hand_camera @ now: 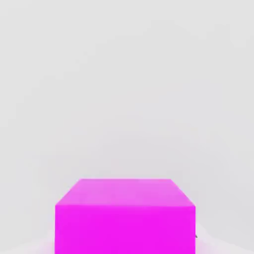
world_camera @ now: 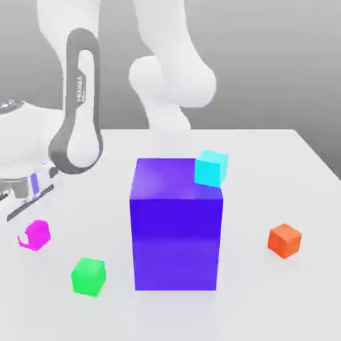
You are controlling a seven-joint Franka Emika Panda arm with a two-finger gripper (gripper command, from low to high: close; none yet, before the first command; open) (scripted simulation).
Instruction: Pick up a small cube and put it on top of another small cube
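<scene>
Gripping the magenta cube (world_camera: 38,235), the tool (world_camera: 33,238) is closed low over the counter (world_camera: 253,306), on the exterior view's left of the big blue block (world_camera: 176,243). The cube is small, flat-sided and vividly pink, paler on top in the hand view. The counter is smooth and whitish; the wall (world_camera: 266,66) beyond the block is plain grey. "FRANKA" reads along the white arm (world_camera: 83,100).

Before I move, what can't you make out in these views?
- Magenta cube, exterior view: one corner, behind something white.
- Same cube, hand view: lower part, cut off by the frame edge.
- Tabletop behind the blue block, exterior view: block hides it.
- Upper arm, exterior view: cut off by top edge.
</scene>
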